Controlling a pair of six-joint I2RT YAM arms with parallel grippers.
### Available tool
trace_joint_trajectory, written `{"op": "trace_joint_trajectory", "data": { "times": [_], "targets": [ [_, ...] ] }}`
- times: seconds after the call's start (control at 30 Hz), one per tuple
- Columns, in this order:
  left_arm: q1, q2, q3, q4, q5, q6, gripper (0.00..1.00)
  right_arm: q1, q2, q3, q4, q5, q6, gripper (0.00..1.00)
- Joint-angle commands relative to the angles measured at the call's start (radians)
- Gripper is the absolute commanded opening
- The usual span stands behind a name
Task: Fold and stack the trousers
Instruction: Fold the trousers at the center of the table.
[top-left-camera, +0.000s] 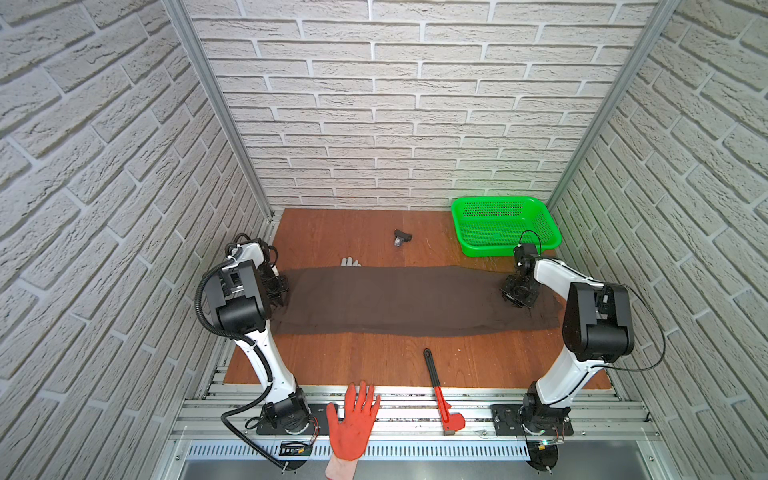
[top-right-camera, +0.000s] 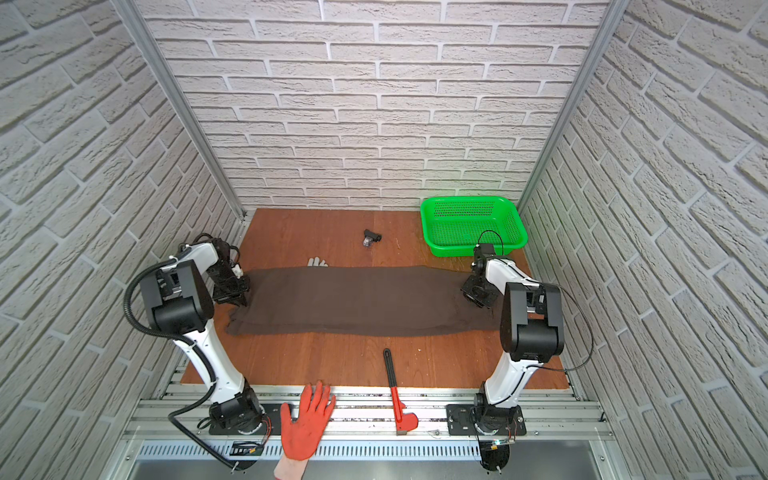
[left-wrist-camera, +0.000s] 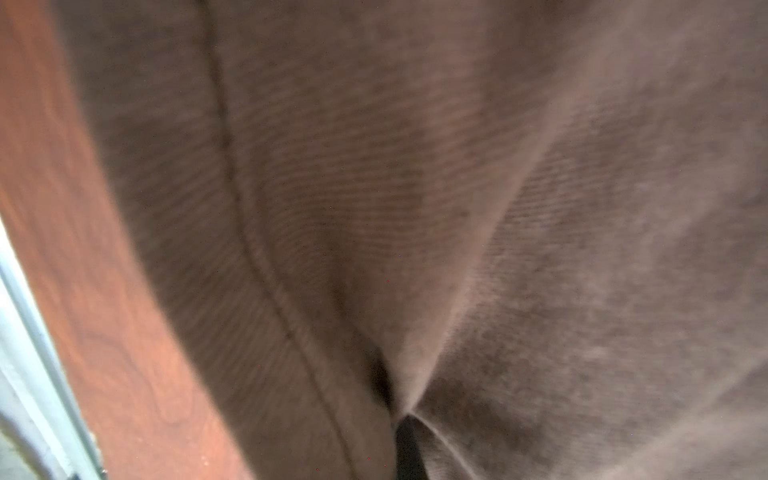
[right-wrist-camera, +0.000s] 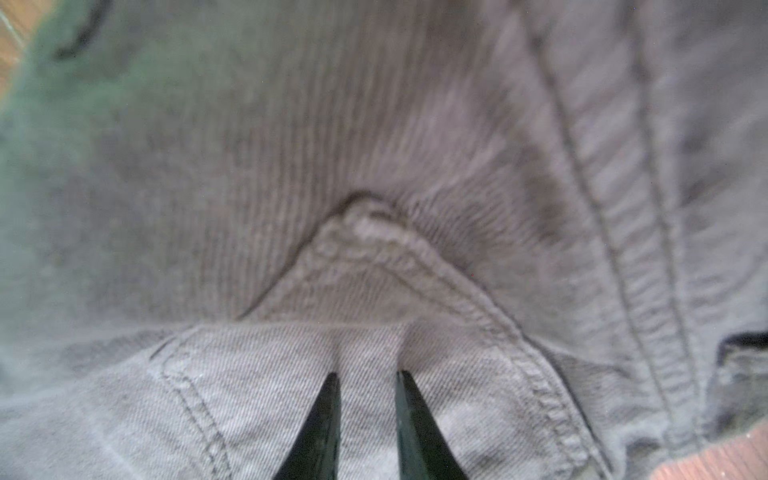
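At trousers' (top-left-camera: 395, 299) ends, left hand (top-right-camera: 240, 300) pinches, right hand (top-left-camera: 517, 300) is open.

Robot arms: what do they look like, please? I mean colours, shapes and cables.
Both arms have white tapered links, bulky black joint housings and black bases. The left arm carries a thick black ribbed hose; the right arm only thin black cables. The left gripper and right gripper are black; the jaws taper to dark points.

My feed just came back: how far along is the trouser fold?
Done: the trousers lie as one long flat strip, seemingly leg over leg. In hand: left gripper pinches cloth near an end, right gripper is open. Left: the end-to-end folds and stacking.
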Motion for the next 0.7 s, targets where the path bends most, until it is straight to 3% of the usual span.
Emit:
{"op": "trace_joint_trajectory", "data": {
  "times": [0.0,0.3,0.67],
  "targets": [
    [-0.017,-0.051,-0.034,0.037,0.048,-0.010,0.00,0.013,-0.049,-0.014,-0.006,-0.002,0.006,0.26],
    [-0.057,-0.235,0.062,-0.032,0.044,-0.020,0.00,0.066,-0.067,-0.025,-0.007,-0.027,0.017,0.26],
    [-0.270,-0.310,0.004,-0.092,0.042,-0.178,0.00,0.132,-0.085,-0.030,-0.012,-0.030,0.031,0.27]
  ]
}}
